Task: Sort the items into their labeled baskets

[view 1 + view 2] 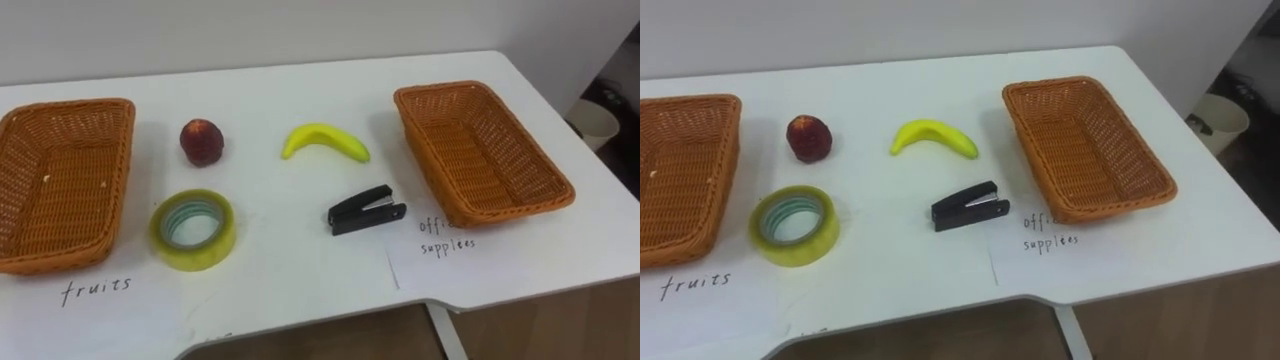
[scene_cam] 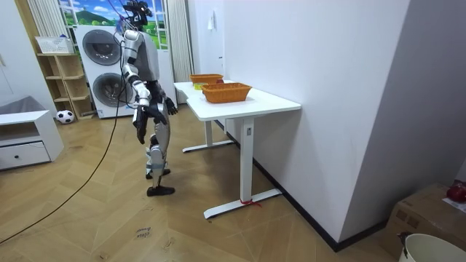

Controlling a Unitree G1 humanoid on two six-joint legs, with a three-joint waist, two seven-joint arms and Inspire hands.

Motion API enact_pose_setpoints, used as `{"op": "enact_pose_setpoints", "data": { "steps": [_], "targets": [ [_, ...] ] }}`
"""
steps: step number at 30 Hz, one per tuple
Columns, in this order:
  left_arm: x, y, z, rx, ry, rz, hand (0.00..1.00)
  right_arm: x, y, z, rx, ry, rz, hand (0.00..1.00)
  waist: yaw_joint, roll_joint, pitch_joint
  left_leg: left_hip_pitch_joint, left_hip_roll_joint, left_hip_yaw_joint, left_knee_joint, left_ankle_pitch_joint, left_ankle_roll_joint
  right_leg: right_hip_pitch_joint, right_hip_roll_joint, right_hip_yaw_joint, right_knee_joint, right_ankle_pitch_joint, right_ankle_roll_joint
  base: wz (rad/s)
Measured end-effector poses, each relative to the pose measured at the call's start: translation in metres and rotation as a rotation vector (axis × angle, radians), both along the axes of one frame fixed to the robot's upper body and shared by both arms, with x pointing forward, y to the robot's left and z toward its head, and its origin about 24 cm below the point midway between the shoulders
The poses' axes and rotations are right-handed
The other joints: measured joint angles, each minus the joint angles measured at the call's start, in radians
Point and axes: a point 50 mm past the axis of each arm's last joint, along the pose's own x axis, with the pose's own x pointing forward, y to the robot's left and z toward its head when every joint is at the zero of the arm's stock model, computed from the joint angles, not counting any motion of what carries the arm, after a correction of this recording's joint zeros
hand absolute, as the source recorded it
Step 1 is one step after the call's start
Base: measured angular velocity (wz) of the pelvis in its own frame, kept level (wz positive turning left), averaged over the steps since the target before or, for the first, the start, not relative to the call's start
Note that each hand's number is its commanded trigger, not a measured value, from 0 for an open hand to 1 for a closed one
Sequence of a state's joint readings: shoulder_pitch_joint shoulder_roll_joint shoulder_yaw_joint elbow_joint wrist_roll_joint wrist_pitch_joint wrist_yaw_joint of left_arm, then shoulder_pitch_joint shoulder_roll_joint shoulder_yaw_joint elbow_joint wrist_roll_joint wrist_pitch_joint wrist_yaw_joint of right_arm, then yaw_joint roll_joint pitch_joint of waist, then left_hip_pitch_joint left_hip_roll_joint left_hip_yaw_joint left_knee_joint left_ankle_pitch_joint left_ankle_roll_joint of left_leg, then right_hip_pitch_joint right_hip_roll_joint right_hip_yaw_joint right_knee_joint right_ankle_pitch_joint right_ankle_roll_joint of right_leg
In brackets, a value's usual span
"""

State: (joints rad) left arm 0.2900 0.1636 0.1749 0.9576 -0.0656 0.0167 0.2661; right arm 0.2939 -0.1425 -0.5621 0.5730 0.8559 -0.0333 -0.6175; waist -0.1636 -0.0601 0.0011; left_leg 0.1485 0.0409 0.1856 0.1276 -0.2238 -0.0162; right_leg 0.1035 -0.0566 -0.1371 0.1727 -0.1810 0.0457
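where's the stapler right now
In the left eye view the black stapler lies on the white table, right of centre, nearer the robot than the banana and just left of the office supplies basket.

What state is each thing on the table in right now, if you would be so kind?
Fruits basket: empty, upright.
Office supplies basket: empty, upright.
Red fruit: whole, lying loose on the table, not yet sorted.
Banana: unpeeled, lying loose, not yet sorted.
Tape roll: lying flat, hole upward, not yet sorted.
Stapler: closed, lying loose, not yet sorted.
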Motion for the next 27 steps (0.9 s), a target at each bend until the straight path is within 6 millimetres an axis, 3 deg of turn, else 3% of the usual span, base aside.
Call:
{"op": "enact_pose_setpoints", "data": {
  "steps": [6, 11, 14, 18, 27],
  "targets": [
    [0.002, 0.0, 0.001, 0.001, -0.013, -0.008, 0.0, 0.01, -0.018, 0.027, -0.123, -0.025, -0.082, 0.0, 0.001, -0.004, -0.0023, -0.005, 0.0, -0.003, 0.001, 0.0, 0.0, -0.004, 0.0, 0.0, -0.001, 0.0, 0.0, 0.0],
    [0.001, -0.003, 0.001, -0.004, -0.009, -0.03, 0.0, 0.031, -0.031, 0.069, -0.329, -0.063, -0.07, 0.0, 0.001, -0.007, -0.0017, -0.019, 0.0, -0.001, 0.003, 0.001, 0.0, -0.019, 0.001, -0.001, 0.0, 0.0, 0.0, 0.0],
    [0.003, -0.003, 0.0, -0.004, -0.004, -0.048, 0.0, 0.044, -0.033, 0.093, -0.453, -0.101, -0.045, 0.0, 0.004, -0.007, -0.0001, -0.019, 0.0, -0.001, 0.002, 0.001, 0.0, -0.019, 0.001, -0.002, -0.001, 0.0, 0.0, 0.0],
    [0.004, -0.004, 0.0, -0.014, -0.001, -0.073, 0.0, 0.056, -0.034, 0.107, -0.518, -0.13, -0.022, 0.0, 0.007, -0.014, 0.0003, -0.019, 0.0, 0.0, 0.002, 0.0, 0.0, -0.02, 0.001, -0.002, 0.0, 0.0, 0.0, 0.0],
    [-0.004, -0.005, -0.003, -0.031, 0.034, -0.069, 0.0, 0.089, -0.026, 0.171, -0.807, -0.265, 0.066, 0.0, 0.008, -0.02, 0.0023, -0.03, 0.0, -0.003, 0.004, 0.001, 0.0, -0.034, 0.001, -0.007, 0.003, 0.0, 0.0, 0.0]
  ]
}}
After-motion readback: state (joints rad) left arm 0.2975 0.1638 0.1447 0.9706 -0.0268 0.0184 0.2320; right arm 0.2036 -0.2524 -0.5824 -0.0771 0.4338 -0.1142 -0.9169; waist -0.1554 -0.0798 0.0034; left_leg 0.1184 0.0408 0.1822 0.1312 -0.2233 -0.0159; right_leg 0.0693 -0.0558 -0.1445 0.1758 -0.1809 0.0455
